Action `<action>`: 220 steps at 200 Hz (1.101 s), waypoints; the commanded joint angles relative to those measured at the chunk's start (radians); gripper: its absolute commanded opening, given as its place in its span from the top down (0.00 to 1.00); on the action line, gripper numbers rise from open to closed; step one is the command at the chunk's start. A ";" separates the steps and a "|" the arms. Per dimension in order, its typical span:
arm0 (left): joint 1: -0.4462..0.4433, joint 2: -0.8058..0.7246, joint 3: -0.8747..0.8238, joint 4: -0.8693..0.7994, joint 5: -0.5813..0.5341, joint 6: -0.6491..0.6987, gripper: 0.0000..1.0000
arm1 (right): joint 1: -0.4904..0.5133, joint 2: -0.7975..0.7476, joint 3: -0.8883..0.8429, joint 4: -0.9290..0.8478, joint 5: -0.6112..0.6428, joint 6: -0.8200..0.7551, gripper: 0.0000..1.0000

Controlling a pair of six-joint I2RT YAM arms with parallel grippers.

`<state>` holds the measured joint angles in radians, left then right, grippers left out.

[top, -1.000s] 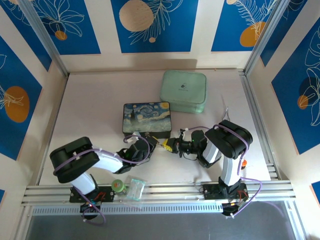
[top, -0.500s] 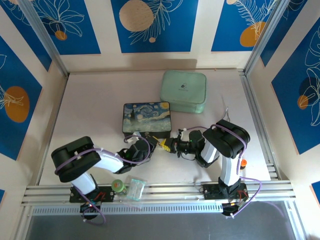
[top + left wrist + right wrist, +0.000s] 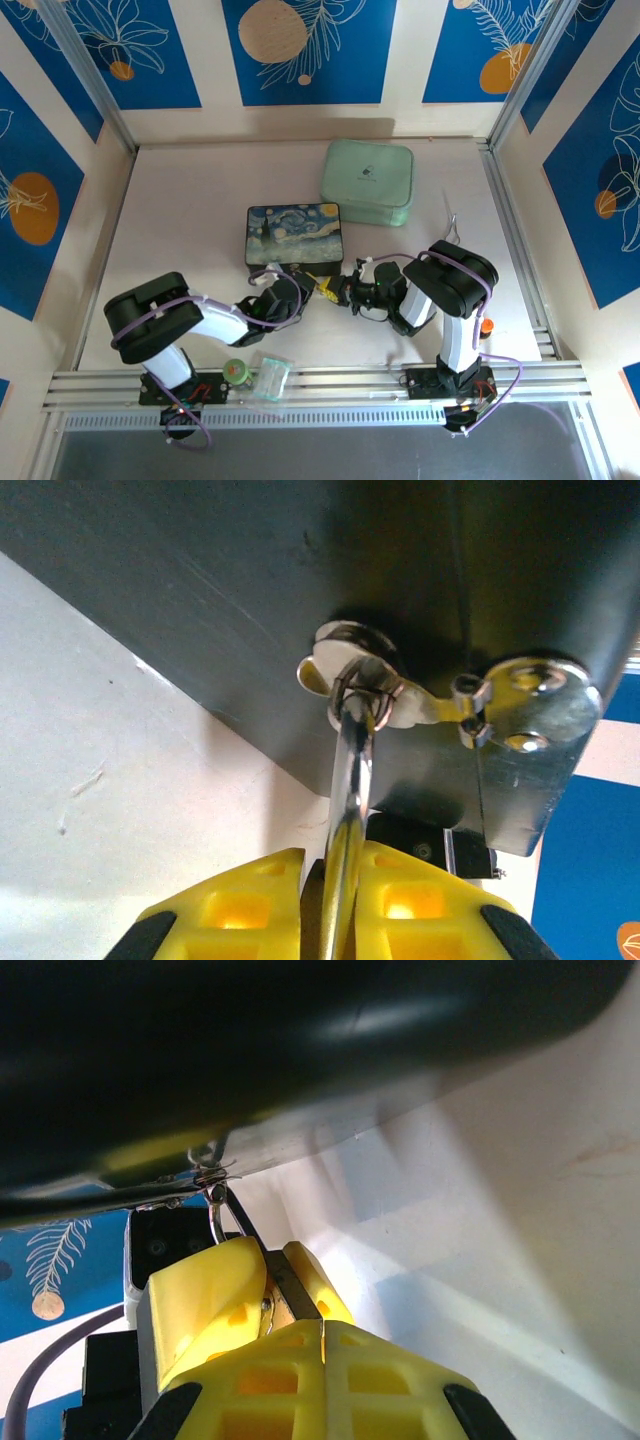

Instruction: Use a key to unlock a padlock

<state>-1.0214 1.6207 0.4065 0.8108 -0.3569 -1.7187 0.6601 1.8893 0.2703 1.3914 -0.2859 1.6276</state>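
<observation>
The small padlock [image 3: 350, 770], showing me its silvery steel shackle, hangs through the shiny metal latch [image 3: 525, 715] on the front wall of the starry-night painted box [image 3: 293, 233], a little toward the near edge from the middle of the pale tabletop [image 3: 180, 220]. The shackle looks unsprung. My left gripper [image 3: 330, 915] has its yellow fingers clamped hard on that shackle, steadying it.

Here's the change: over the last second my right gripper [image 3: 337, 292] has crept leftward along the box front, and now it's nose to nose with the left one. Its fingers are pinched narrow, and a thin silvery-grey metal key [image 3: 290, 1295] seems to poke out between them, though I can't swear to it. I read this as the key reaching the keyhole, with insertion and the turn left to do.
</observation>
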 commanded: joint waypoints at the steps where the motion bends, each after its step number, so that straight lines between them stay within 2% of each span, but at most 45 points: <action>1: -0.032 -0.006 0.047 0.006 0.078 -0.003 1.00 | 0.029 -0.006 0.009 -0.010 -0.001 -0.026 0.98; 38: -0.032 -0.039 0.074 -0.136 0.078 0.000 1.00 | 0.027 -0.015 -0.004 -0.065 -0.011 -0.073 0.96; 76: -0.032 -0.023 0.073 -0.134 0.085 -0.019 1.00 | 0.043 -0.074 0.000 -0.148 0.028 -0.123 0.95; 96: -0.032 -0.016 0.071 -0.126 0.088 -0.022 1.00 | 0.042 -0.149 0.017 -0.279 0.034 -0.170 0.94; 113: -0.032 -0.023 0.074 -0.136 0.083 -0.016 1.00 | 0.035 -0.186 0.032 -0.367 0.015 -0.199 0.88; 150: -0.027 -0.048 0.088 -0.178 0.070 0.008 1.00 | 0.003 -0.172 0.005 -0.360 -0.022 -0.222 0.64; 190: -0.016 -0.098 0.130 -0.360 0.067 0.071 1.00 | -0.050 -0.229 -0.031 -0.436 -0.058 -0.306 0.59; 204: -0.013 -0.105 0.133 -0.390 0.067 0.085 1.00 | -0.067 -0.305 -0.030 -0.556 -0.056 -0.382 0.56; 220: -0.007 -0.102 0.127 -0.394 0.074 0.083 1.00 | -0.067 -0.448 0.025 -0.864 -0.017 -0.531 0.49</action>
<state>-1.0321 1.5402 0.5129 0.4847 -0.3149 -1.6733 0.6018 1.6005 0.2543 0.9066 -0.3210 1.3087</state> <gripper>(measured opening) 0.134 0.472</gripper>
